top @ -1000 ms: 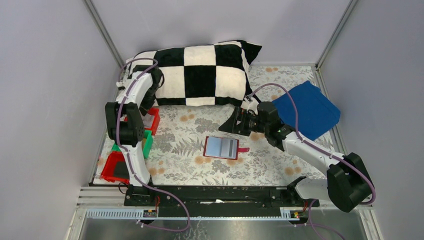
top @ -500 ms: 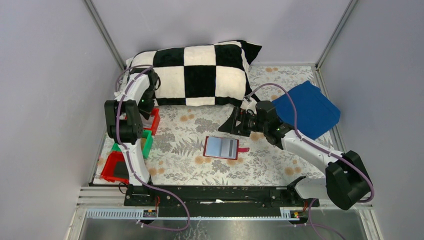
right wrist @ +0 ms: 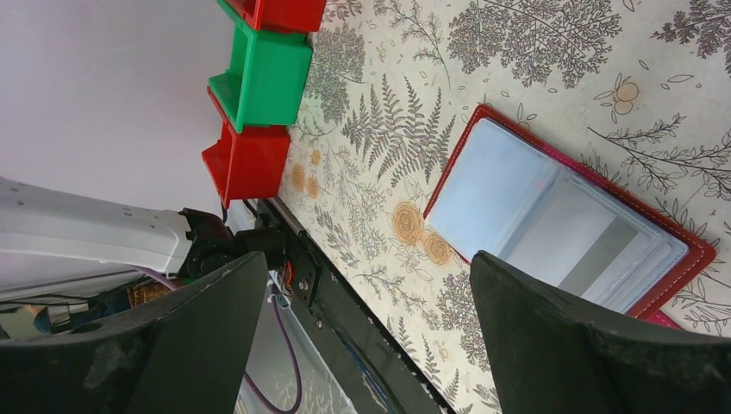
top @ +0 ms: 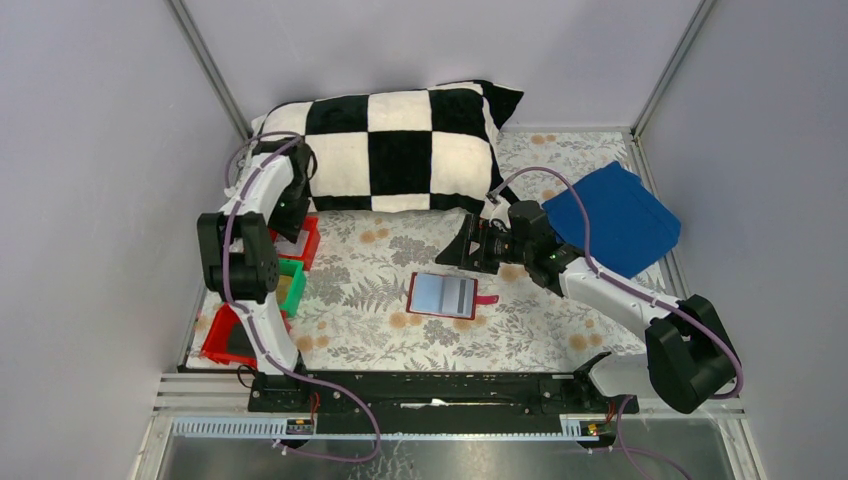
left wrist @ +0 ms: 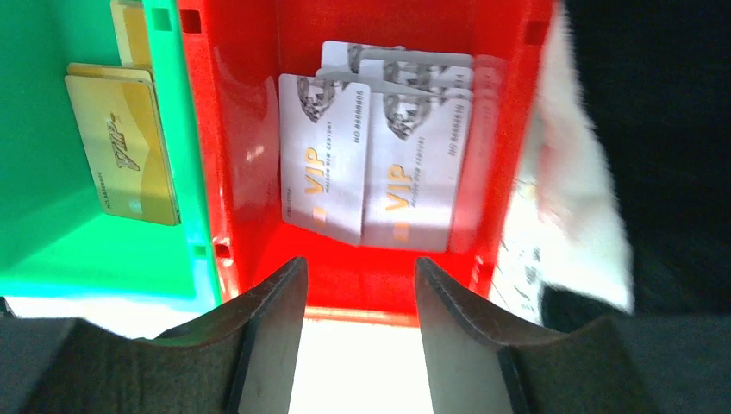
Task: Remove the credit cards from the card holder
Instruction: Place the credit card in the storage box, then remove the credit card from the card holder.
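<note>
**Card pull: right hand not lined up on the holder**

Top: right hand (top: 465,250) hovers spread. The card holder (top: 443,295) lies open on the desk (top: 360,320) just below it, not touching. Left hand (top: 293,222) hangs over the red tray (top: 312,248).

Left wrist: left hand (left wrist: 359,269) is spread and empty. Pale grey cards (left wrist: 362,164) lie in the tray beyond its fingertips, gold cards (left wrist: 121,147) in the green tray (left wrist: 43,233) beside it.

Right wrist: right hand (right wrist: 369,259) is wide open, with the holder (right wrist: 483,198) off toward one finger. One grey card (right wrist: 603,259) looks left in a sleeve. I'd centre on it, pinch only the card edge and slide it along the sleeve. The holder is loose and may drag.
</note>
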`<state>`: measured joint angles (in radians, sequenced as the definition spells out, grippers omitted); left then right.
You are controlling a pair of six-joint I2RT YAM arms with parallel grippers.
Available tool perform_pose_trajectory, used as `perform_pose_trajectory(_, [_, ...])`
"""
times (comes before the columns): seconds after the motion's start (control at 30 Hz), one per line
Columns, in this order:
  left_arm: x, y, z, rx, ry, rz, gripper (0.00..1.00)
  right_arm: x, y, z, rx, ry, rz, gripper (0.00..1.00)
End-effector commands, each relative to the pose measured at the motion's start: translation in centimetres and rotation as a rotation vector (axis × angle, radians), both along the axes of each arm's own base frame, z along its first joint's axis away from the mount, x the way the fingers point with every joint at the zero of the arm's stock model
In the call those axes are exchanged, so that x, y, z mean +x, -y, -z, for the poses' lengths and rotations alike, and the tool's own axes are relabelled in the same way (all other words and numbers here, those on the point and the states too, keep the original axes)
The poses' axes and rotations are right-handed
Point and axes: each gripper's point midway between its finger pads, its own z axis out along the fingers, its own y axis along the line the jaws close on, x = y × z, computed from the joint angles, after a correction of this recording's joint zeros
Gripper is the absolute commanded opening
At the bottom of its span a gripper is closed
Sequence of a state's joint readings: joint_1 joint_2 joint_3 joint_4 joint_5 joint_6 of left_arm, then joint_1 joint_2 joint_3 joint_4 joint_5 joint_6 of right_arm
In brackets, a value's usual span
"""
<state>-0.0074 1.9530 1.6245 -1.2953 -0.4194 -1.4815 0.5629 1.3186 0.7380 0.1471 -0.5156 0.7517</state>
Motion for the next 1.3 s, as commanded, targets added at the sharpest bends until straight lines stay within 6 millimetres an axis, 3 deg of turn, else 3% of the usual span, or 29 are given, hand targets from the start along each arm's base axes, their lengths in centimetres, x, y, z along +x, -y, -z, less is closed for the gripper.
perform_pose_trajectory(0.0, [1.2,-0.6,-6.7,0.028,0.202,0.037,0.54,1.1,-0.5,-2.3,0.030,0.072,-0.001,0.94])
perform_pose_trajectory(0.13, [1.4,-0.9,-10.3,0.057,0.304,0.123,0.57,1.6,0.5,-1.6,-0.021,0.091,0.050,0.94])
perform_pose_trajectory(0.3, [1.1,0.0,-13.2,0.102,0.384,0.362,0.61,2.4,3.5,2.2,-0.202,0.002,0.207,0.94])
perform_pose_trajectory(0.37, [1.2,2.3,-13.9,0.111,0.426,0.556,0.61,1.9,4.4,3.8,-0.245,-0.052,0.247,0.92])
perform_pose_trajectory(0.47, [0.1,8.0,-14.0,0.064,0.500,0.883,0.61,1.3,5.2,5.9,-0.308,-0.115,0.291,0.86])
perform_pose_trajectory(0.67, [-5.5,21.3,-12.1,-0.333,0.687,1.355,0.65,0.2,3.3,7.4,-0.299,-0.165,0.268,0.72])
perform_pose_trajectory(0.77, [-8.4,25.4,-11.1,-0.542,0.741,1.469,0.68,-0.3,2.6,8.0,-0.272,-0.194,0.257,0.67])
perform_pose_trajectory(0.97, [-11.4,28.8,-7.0,-0.758,0.708,1.537,0.68,-1.0,2.0,9.3,-0.237,-0.231,0.249,0.62])
perform_pose_trajectory(1.27, [-12.3,29.7,-2.6,-0.838,0.620,1.563,0.70,-1.6,2.1,10.6,-0.250,-0.256,0.233,0.62])
